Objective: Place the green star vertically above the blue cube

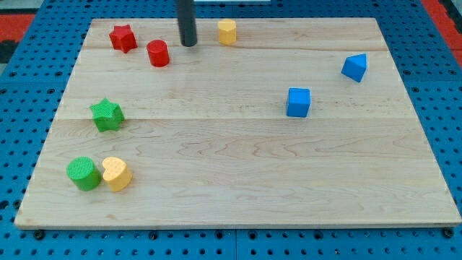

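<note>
While my tip (189,43) rests at the upper middle of the tabletop (238,188), between the red cylinder (158,53) and a yellow block (227,32), the green star (107,115) lies lower left of it (well apart). The blue cube (298,102) sits right of centre. There is no gripper, only the rod.

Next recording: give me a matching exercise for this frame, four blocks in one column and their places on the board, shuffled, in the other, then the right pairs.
Blocks:
1. green star
2. blue cube
3. red star
4. yellow heart

Places:
A. view's top left corner
B. right of centre
C. view's bottom left, touching the green cylinder
D. left edge, mid-height

Pairs: 1-D, 2-B, 3-A, 4-C

My tip stands near the view's top, between the red cylinder and the yellow hexagonal block.
</note>
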`<state>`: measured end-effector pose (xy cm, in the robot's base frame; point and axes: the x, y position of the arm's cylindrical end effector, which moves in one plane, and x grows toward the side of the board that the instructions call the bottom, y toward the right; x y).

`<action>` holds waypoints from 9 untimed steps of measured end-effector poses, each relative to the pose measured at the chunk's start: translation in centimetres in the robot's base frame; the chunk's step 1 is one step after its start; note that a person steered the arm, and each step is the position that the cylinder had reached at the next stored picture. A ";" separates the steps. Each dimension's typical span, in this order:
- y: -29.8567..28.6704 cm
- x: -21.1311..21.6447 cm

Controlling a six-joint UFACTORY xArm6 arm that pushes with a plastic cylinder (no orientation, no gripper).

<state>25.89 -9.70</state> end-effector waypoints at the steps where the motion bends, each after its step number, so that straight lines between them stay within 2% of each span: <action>1: -4.9 0.2; 2: -5.8 4.7; 4: -14.1 3.3; 5: -11.5 0.6; 7: -8.0 -1.7; 8: -6.5 -2.1; 9: -7.3 -0.9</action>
<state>24.98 -17.01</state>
